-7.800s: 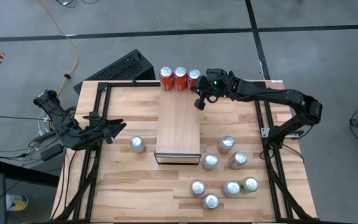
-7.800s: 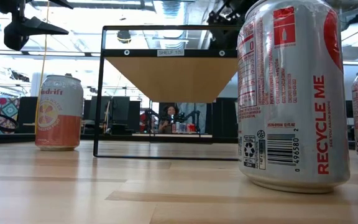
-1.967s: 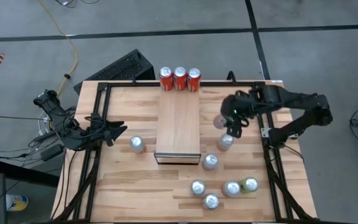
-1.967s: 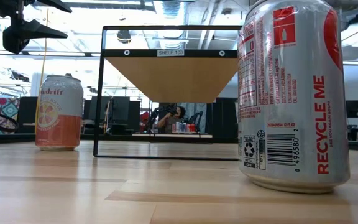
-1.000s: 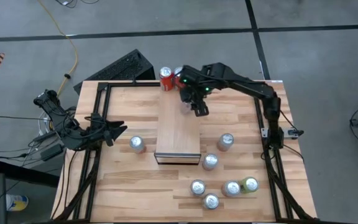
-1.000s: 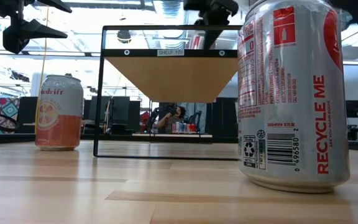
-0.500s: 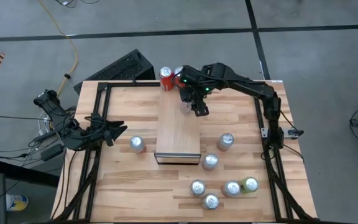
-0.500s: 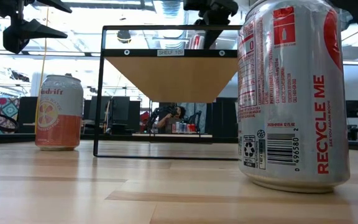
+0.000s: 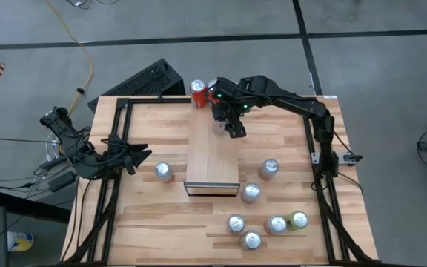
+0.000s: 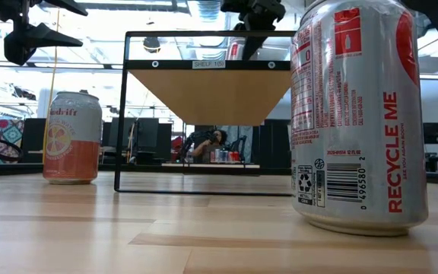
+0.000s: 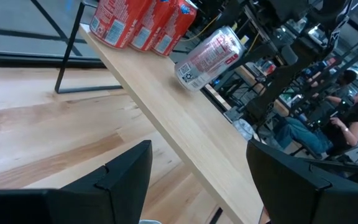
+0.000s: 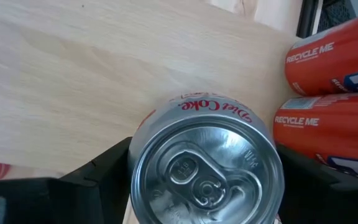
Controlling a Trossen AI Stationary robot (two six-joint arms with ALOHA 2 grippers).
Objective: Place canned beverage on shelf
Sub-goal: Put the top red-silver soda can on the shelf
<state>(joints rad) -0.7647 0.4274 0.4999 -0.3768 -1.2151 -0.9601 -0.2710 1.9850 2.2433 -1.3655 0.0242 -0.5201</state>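
the silver diet coke can (image 12: 207, 165) was a smooth aluminium cylinder with a brushed lid and pull tab, standing upright on the pale, fine-grained wood top of the shelf (image 9: 212, 152), toward its far end, just beside the red cans (image 12: 331, 93). the right gripper (image 9: 226, 122) hung over it, its dark matte fingers (image 12: 98, 174) flanking the can on both sides; the jaws stood wide, and whether they touched the can's wall could not be told. in the left wrist view the can (image 11: 207, 55) stood on the shelf's long narrow plank, with no finger visibly pressing it.

the left gripper (image 9: 136, 154) waited at the table's left edge, its blunt black jaws parted and holding nothing.

the tabletop (image 9: 161, 215) was wider butcher-block wood, striped in light planks, framed in black metal rail. several silver-topped cans (image 9: 251, 193) stood scattered on it to the right of the shelf, and one more (image 9: 163, 172) to its left. beyond lay grey concrete floor, a black wedge-shaped box and a yellow cable (image 9: 87, 55). at table level, a person sat in the room behind.
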